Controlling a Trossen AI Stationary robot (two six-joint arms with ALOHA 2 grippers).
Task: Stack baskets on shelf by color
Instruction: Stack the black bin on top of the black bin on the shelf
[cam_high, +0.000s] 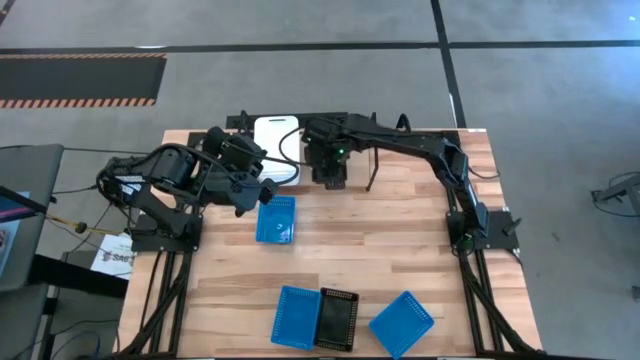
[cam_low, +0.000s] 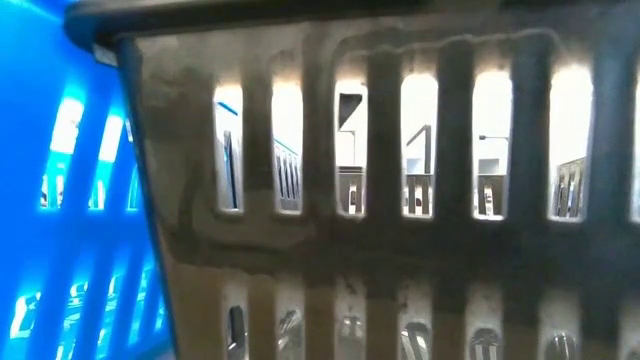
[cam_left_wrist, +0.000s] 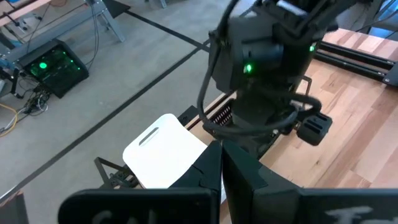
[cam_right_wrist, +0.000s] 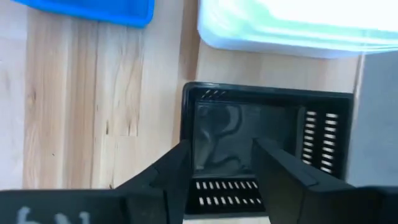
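Right gripper (cam_right_wrist: 217, 165) fingers spread, holding nothing, poised over a black basket (cam_right_wrist: 267, 146) at the table's far edge. A white basket lies just left (left gripper (cam_left_wrist: 219, 163) pressed together beside it).

Even bright overhead light, soft shadows, low view backlit and blurred by a close black basket (cam_low: 400, 200), white basket (cam_right_wrist: 280, 25) overexposed.

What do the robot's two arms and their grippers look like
Both arms are dark, jointed and cabled. The right arm shows a green light at its wrist; the right gripper has two flat black fingers. The left gripper has black fingers and white lettering on its body.
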